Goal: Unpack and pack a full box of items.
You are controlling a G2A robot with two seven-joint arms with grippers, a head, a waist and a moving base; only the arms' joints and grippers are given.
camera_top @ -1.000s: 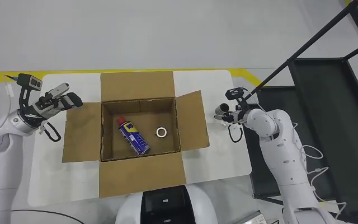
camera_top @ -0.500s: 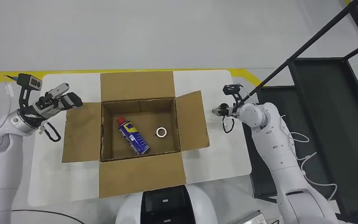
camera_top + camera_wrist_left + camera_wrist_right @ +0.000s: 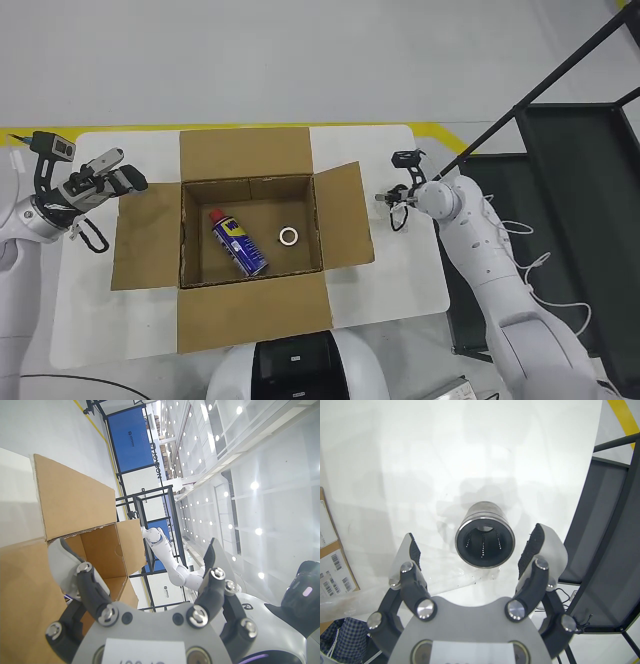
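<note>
White tabletop on a pale grey floor, with a yellow floor line running behind its far edge and a dark metal rack standing off its right side.

Cardboard box: brown, at the middle of the tabletop, all four flaps folded outward and lying open. The right flap is tilted up; the others lie flatter. Printed labels show on a flap's outer face in the right wrist view.

Spray can: blue and yellow body, red cap. It lies on its side on the box floor, in the left half, cap toward the far wall.

Ring: small and pale, possibly a tape roll. It lies flat on the box floor, right of the spray can and apart from it.

Metal cylinder: short steel sleeve with a dark bore lined with rows of tiny balls. It stands upright on the bare tabletop to the right of the box, outside it, with its open end toward the wrist camera. A crumpled clear plastic film lies just beside it.

Right gripper: positioned over the metal cylinder, beyond the box's right flap. Its fingers are spread wide, one on either side of the cylinder, and neither pad touches it.

Left gripper: held near the far left corner of the tabletop, just beside the box's left flap. Its fingers are parted and nothing is between them.
</note>
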